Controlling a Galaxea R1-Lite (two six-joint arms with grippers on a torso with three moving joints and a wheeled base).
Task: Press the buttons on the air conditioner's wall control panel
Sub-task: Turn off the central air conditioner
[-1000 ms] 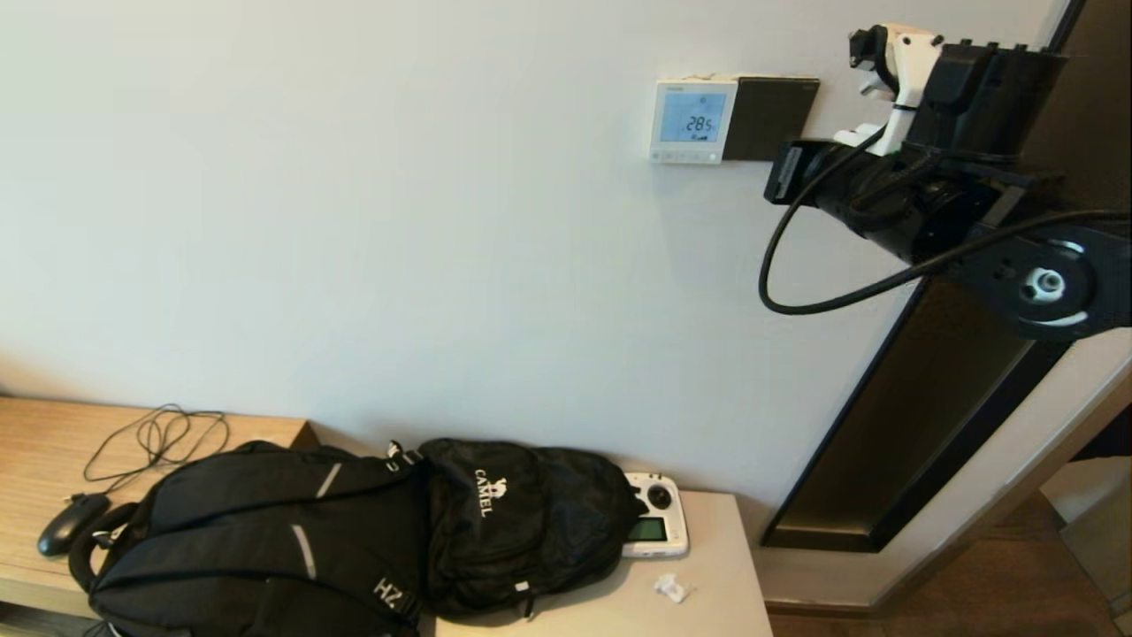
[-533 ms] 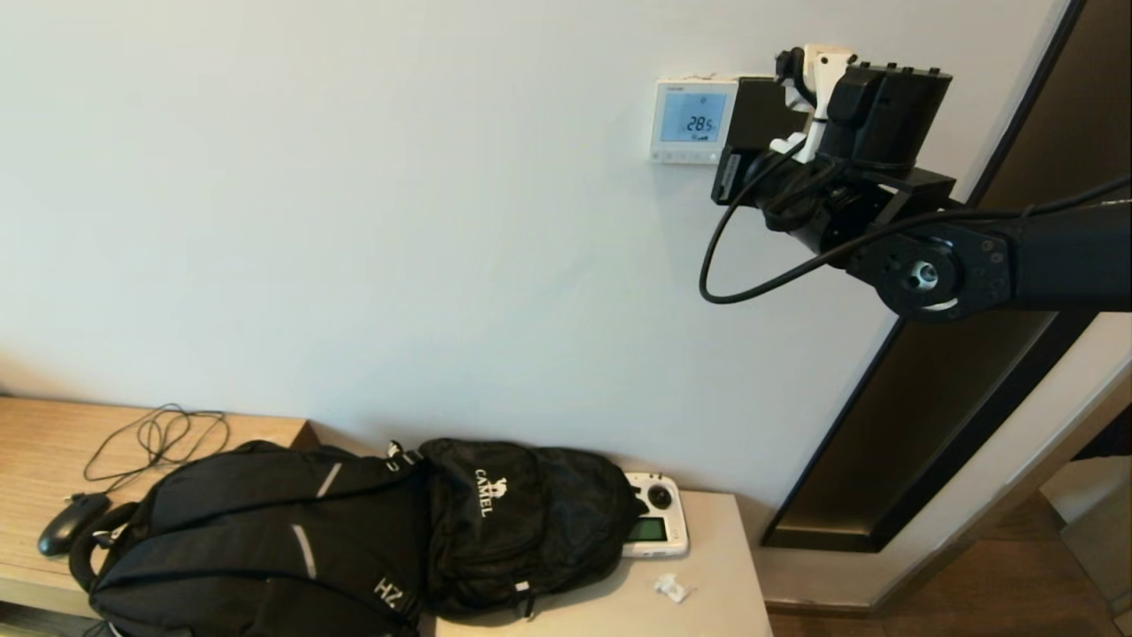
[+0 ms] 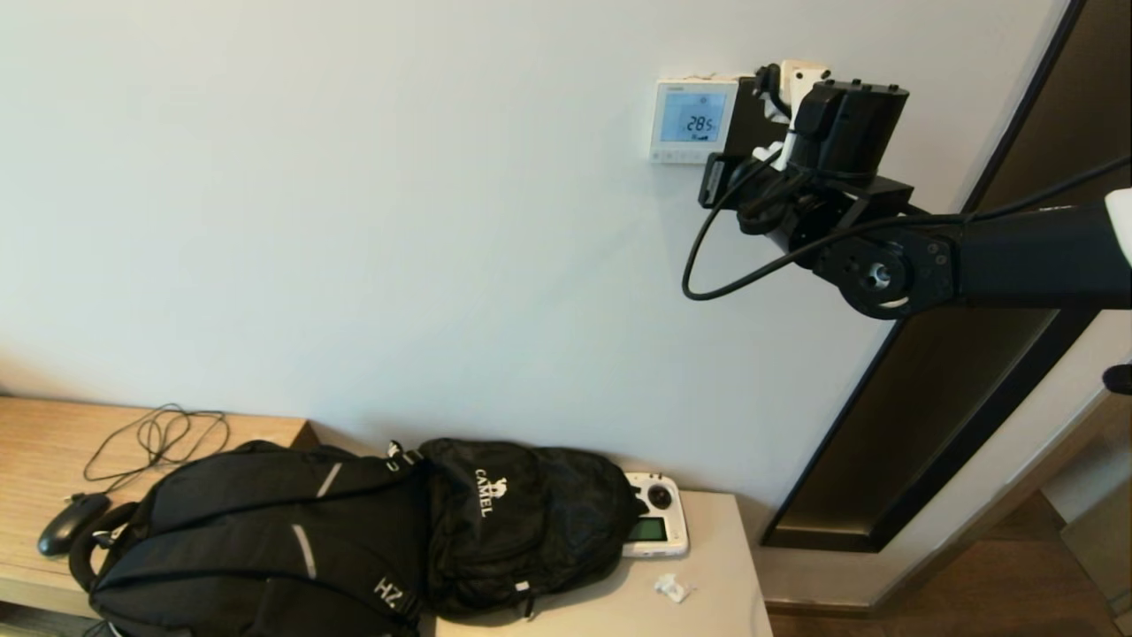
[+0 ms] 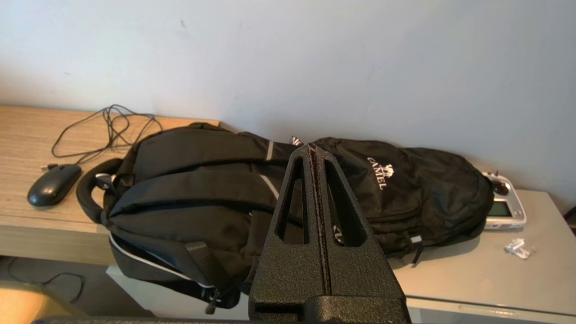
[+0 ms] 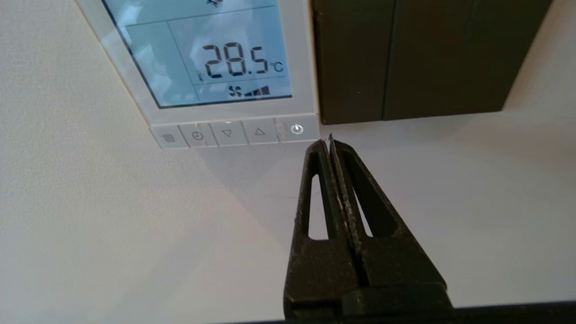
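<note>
The white wall control panel [image 3: 693, 119] hangs on the wall with its screen lit pale blue, reading 28.5. In the right wrist view the panel [image 5: 211, 54] fills the upper part, with its row of pale buttons [image 5: 227, 133] along the bottom edge. My right gripper [image 5: 327, 141] is shut and empty. Its tip sits just below the panel's corner beside the power button [image 5: 296, 129], touching none of the buttons. My right arm [image 3: 831, 177] is raised to the wall. My left gripper [image 4: 313, 150] is shut and empty, parked back from the backpacks, pointing toward them.
A black rectangular plate [image 5: 405, 58] adjoins the panel, partly hidden by my arm in the head view. Two black backpacks [image 3: 354, 531], a white handheld controller [image 3: 656, 526], a mouse [image 3: 71, 522] and a cable [image 3: 159, 438] lie on the desk. A dark door frame [image 3: 929, 416] stands at right.
My right arm has swung left along the wall toward the panel and now covers most of the black plate. The screen still reads 28.5. The left arm has not moved.
</note>
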